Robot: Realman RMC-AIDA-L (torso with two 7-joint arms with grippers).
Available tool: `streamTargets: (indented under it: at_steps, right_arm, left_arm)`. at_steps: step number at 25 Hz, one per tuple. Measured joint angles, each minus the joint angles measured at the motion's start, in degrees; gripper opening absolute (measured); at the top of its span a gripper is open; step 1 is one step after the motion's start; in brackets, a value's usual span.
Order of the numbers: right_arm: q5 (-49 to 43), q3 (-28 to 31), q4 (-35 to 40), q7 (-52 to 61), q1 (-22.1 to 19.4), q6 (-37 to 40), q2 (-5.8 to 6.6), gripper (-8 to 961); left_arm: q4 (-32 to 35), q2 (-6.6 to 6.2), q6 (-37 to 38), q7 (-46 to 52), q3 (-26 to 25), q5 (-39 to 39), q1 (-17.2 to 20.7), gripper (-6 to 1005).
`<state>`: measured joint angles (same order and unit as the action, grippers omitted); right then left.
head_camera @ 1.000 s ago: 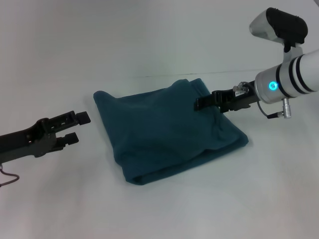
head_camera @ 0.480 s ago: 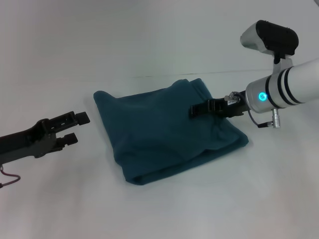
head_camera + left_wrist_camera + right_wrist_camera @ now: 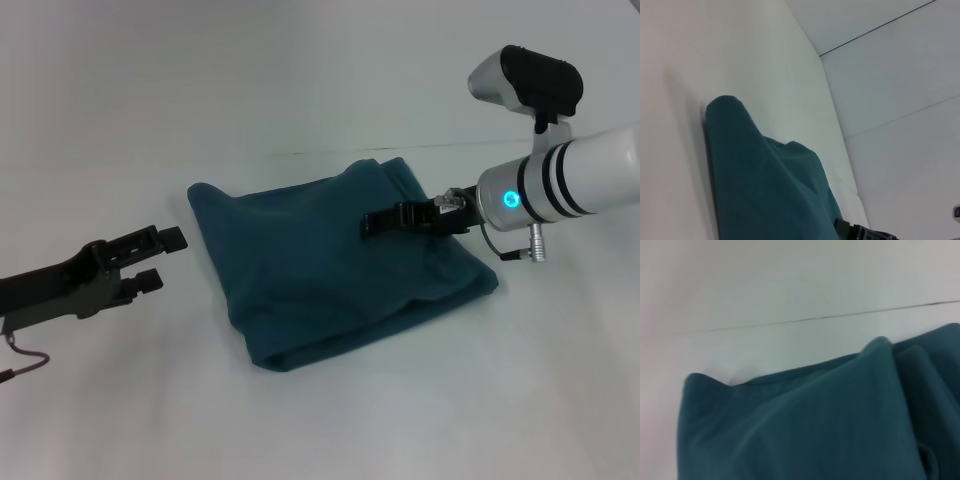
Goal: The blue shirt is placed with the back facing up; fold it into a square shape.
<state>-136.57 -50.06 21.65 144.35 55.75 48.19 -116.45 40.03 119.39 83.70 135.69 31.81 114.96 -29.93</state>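
- The blue shirt (image 3: 335, 265) lies folded into a rough square, rumpled, at the middle of the white table (image 3: 300, 80).
- The right gripper (image 3: 375, 225) reaches over the shirt's right half — whether it is parted or closed cannot be told.
- The left gripper (image 3: 162, 258) hangs just left of the shirt, fingers apart, holding nothing.

Plain white tabletop (image 3: 320, 90), thin dark seam line across it, even light
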Motion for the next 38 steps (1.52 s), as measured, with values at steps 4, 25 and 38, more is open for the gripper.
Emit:
streamTargets:
  at_steps: [4,25,38]
  right_arm:
    - [0.17,-0.05,0.16,-0.14,0.03,0.17,0.0,852]
    - [-0.02,0.17,-0.22,0.65,-0.32,-1.06,0.0,331]
    - [0.58,0.41,0.78,0.67,-0.72,-0.27,-0.18,89]
  left_arm:
    - [-0.12,-0.12,-0.1,-0.05,0.0,0.0,0.03,962]
    - [-0.12,-0.2,-0.32,-0.08,0.01,-0.54,0.01,962]
    - [-0.12,-0.04,-0.29,-0.08,0.0,-0.54,0.22,961]
